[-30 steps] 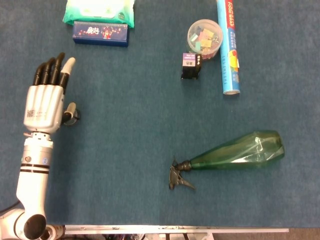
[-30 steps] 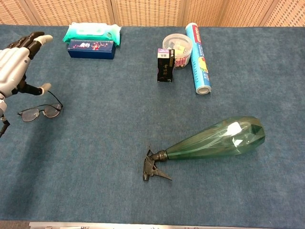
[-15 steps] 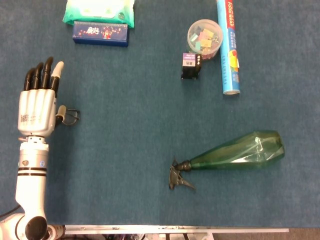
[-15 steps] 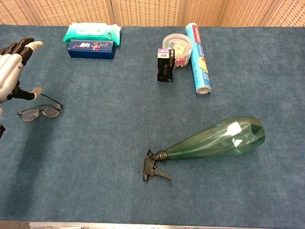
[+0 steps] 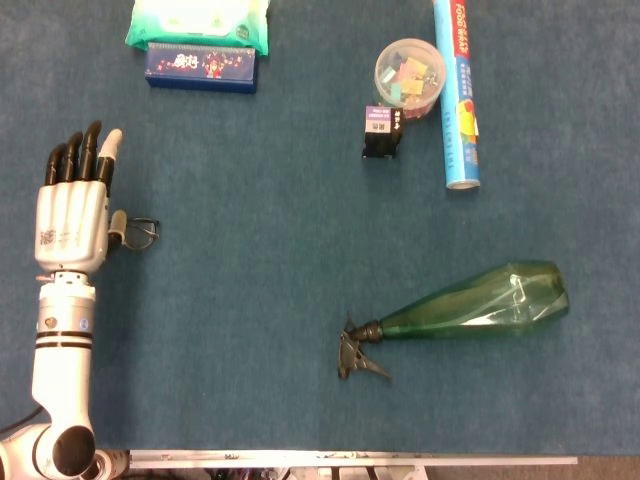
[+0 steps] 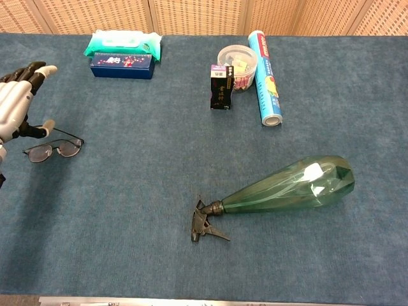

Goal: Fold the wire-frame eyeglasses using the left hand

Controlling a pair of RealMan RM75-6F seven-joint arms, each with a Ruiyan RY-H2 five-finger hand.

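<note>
The wire-frame eyeglasses (image 6: 53, 150) lie on the blue cloth at the far left, lenses toward the front, one thin temple (image 6: 69, 134) running back behind them. In the head view only one lens (image 5: 143, 233) peeks out beside my left hand (image 5: 72, 210), which hovers above the rest of the frame. My left hand (image 6: 18, 102) is open, fingers stretched straight toward the far edge, thumb tip (image 6: 44, 124) just above the temple. It holds nothing. My right hand is outside both views.
A green spray bottle (image 6: 287, 185) lies on its side at centre right. At the back sit a wipes pack (image 6: 124, 42) behind a blue box (image 6: 121, 65), a small black box (image 6: 221, 87), a tub of clips (image 6: 239, 61) and a blue tube (image 6: 264, 76).
My left hand has drifted left and slightly toward me, staying open. More of the glasses shows beside it in the head view. The glasses have not moved.
</note>
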